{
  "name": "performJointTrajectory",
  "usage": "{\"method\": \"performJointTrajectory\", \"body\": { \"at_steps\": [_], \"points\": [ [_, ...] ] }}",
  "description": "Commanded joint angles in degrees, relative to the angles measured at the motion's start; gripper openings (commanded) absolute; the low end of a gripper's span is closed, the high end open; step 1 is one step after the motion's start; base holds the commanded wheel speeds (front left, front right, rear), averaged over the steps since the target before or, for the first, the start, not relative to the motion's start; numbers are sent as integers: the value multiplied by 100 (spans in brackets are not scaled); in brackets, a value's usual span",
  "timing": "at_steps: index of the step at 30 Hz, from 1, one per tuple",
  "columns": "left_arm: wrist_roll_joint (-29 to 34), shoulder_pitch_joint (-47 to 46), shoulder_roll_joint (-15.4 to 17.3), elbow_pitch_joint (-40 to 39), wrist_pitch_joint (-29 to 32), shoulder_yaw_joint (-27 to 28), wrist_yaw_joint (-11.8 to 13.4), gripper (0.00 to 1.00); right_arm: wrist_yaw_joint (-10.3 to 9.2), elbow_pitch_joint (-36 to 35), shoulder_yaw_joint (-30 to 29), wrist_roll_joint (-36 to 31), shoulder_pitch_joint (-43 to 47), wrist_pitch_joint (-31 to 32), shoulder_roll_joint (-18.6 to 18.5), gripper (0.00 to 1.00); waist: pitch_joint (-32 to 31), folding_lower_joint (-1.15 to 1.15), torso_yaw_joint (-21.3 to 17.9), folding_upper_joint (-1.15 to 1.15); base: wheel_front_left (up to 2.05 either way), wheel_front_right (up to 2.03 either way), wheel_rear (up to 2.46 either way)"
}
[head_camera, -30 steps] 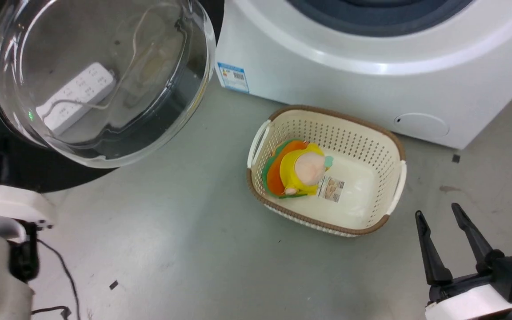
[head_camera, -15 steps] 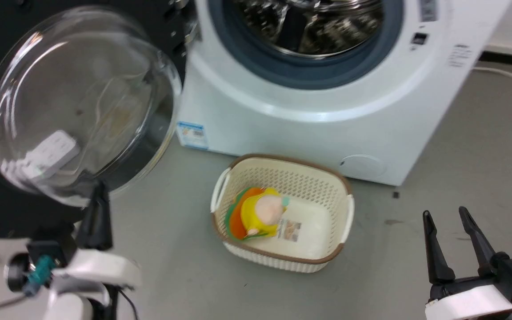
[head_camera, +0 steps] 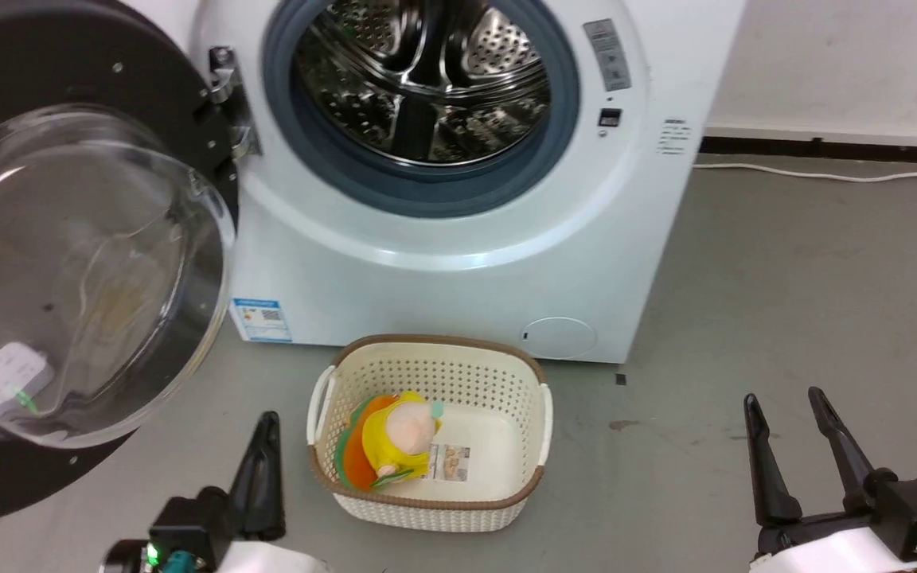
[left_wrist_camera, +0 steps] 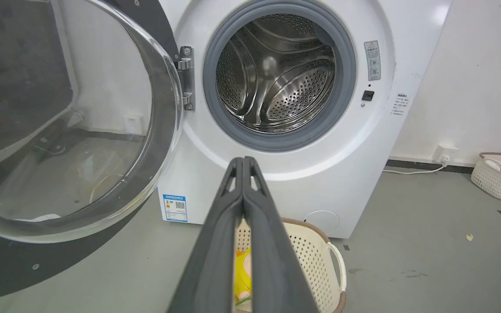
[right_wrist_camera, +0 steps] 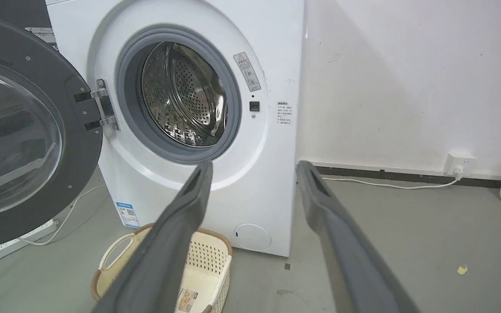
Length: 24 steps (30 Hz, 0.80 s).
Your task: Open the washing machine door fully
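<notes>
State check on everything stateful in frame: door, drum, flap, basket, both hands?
washing machine door: open, swung wide on its hinge, clear of the opening.
drum: exposed, nothing visible inside.
round flap: closed.
basket: upright on the floor in front of the machine, holding a plush toy.
left hand: shut, holding nothing.
right hand: open, holding nothing.
</notes>
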Motion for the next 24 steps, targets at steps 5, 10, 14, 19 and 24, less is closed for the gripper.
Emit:
{"method": "performJointTrajectory", "body": {
  "at_steps": [5, 10, 14, 19, 24],
  "points": [
    [199, 197, -166, 2, -30, -80, 144, 100, 5, 52, 55, -21, 113, -25, 40, 100, -75, 1, -193, 0, 0, 0, 0],
    [314, 281, -231, 71, -30, -170, 146, 100, 5, 137, 96, -12, 159, -26, 43, 100, -99, 1, -228, 0, 0, 0, 0],
    [389, 292, -257, 154, -30, -207, 91, 100, 5, 223, 130, 19, 171, -26, 44, 100, -102, 1, -216, 0, 0, 0, 0],
    [496, 257, -269, 215, -30, -199, 39, 100, 5, 335, 136, 37, 159, -26, 45, 100, -104, 1, -203, 0, 0, 0, 0],
    [526, 233, -288, 219, -30, -141, 21, 100, 5, 388, 135, 51, 118, -26, 45, 100, -121, 1, -208, 0, 0, 0, 0]
  ]
}}
